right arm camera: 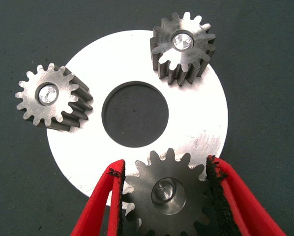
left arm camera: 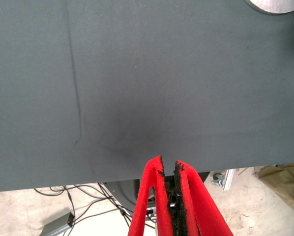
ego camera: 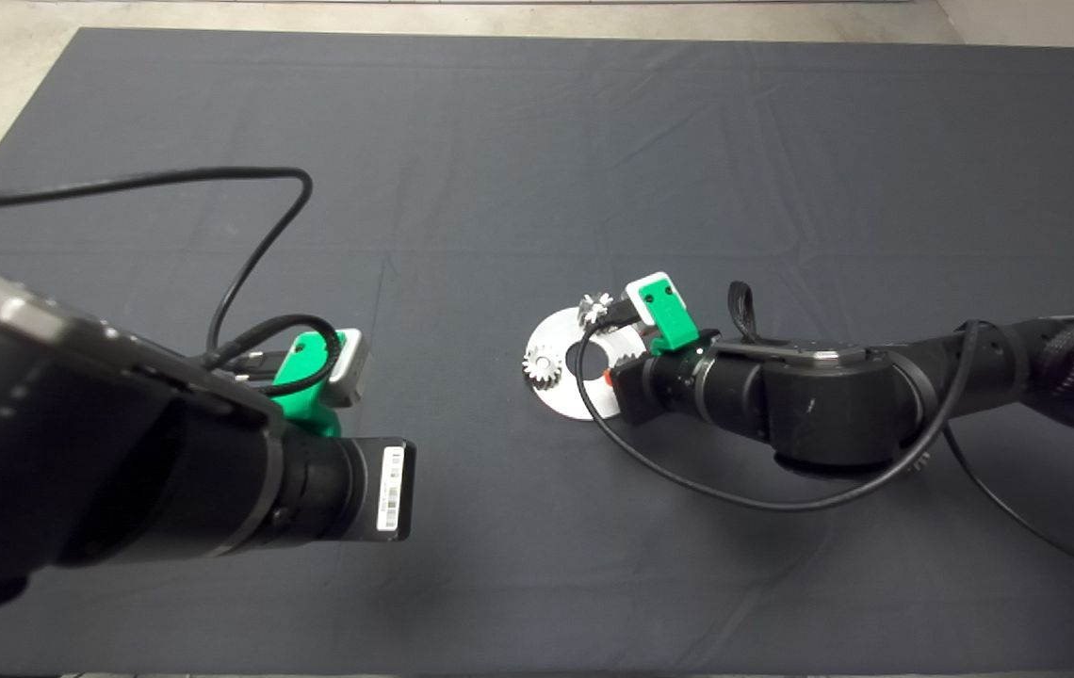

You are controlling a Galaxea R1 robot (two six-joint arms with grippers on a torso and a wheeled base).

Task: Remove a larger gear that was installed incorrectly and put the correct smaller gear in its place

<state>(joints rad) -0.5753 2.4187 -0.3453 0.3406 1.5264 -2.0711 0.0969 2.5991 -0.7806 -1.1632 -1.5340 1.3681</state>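
Flanking the small dark-grey steel toothed gear point(right arm camera: 167, 195) at six o'clock on the flat silvery ring plate point(right arm camera: 206, 123), the right gripper point(right arm camera: 165, 189) is closed on it, while the left gripper point(left arm camera: 169, 182) hovers pinched together over the dark mat point(ego camera: 499, 141).

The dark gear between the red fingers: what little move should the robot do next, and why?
Probably lift the dark gear away from the plate with the right gripper. That gear already sits raised over the round plate, not down on its peg like the two shinier gears. The fingers look closed on it from either side.
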